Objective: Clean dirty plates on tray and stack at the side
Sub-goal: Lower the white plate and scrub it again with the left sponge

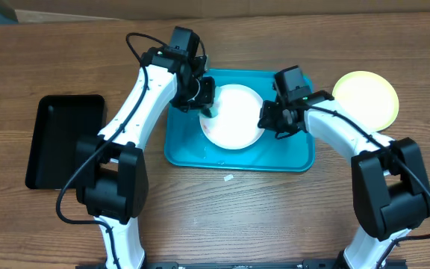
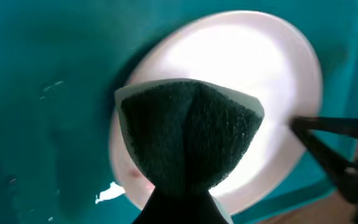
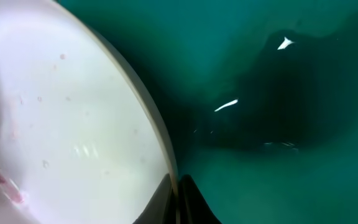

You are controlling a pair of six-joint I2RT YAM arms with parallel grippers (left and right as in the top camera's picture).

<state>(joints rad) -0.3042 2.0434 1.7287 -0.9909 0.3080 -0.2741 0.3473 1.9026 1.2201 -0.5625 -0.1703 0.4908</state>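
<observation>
A white plate (image 1: 234, 116) lies in the middle of the turquoise tray (image 1: 290, 158). My left gripper (image 1: 206, 104) is shut on a dark green sponge (image 2: 188, 134), which is held above the plate's (image 2: 247, 56) left part; a reddish smear (image 2: 132, 174) shows beside it. My right gripper (image 1: 263, 119) is shut on the plate's right rim (image 3: 163, 155), one finger above and one below. Faint pink marks (image 3: 5, 183) lie on the plate (image 3: 73, 124). A pale yellow-green plate (image 1: 366, 97) sits on the table to the right of the tray.
A smaller black tray (image 1: 64, 138) lies on the wooden table at the left. A small white scrap (image 1: 228, 178) lies on the table just in front of the turquoise tray. Wet glints show on the tray floor (image 3: 278, 124).
</observation>
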